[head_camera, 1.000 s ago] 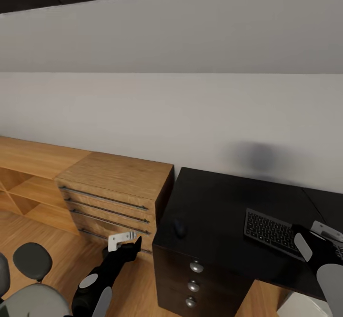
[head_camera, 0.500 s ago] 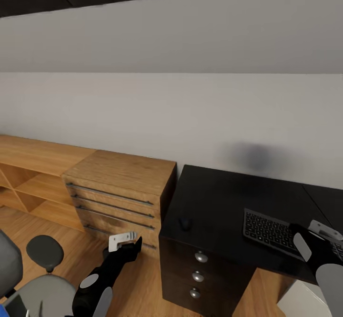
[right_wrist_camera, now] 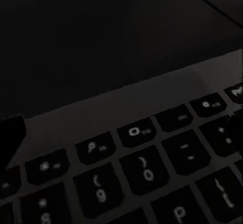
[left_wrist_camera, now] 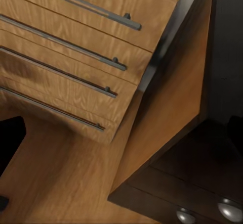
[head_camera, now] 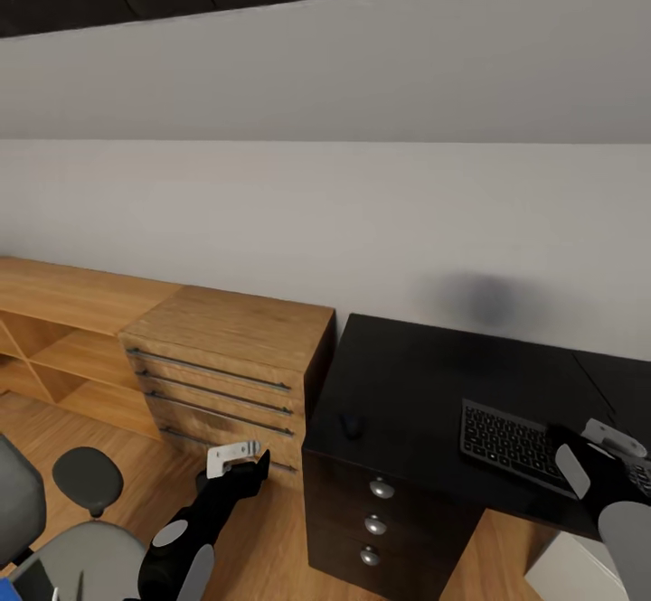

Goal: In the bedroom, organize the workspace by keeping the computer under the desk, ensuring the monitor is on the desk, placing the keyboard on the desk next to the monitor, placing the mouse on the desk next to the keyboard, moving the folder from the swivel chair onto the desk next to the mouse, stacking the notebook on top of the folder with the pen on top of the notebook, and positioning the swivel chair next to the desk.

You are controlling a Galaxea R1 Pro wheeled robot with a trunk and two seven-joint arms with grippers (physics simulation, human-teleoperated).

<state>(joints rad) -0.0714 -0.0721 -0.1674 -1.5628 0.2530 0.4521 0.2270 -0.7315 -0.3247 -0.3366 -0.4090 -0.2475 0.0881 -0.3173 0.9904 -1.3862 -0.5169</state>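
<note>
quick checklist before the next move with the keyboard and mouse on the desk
1. keyboard lies flat on the desk: ok.
2. right gripper sits over the keyboard's right end; whether it grips it: cannot tell.
3. mouse next to the keyboard: not ok, it lies apart near the desk's left front edge.
4. monitor on the desk: cannot tell, the desk runs out of view to the right.
5. left gripper free: cannot tell whether open; it hangs low before the wooden drawer unit, nothing seen in it.
6. swivel chair beside the desk: not ok, it stands off to the left.

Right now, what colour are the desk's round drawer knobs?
Silver, on the black desk's dark drawer fronts; the round drawer knobs show best in the head view.
</note>
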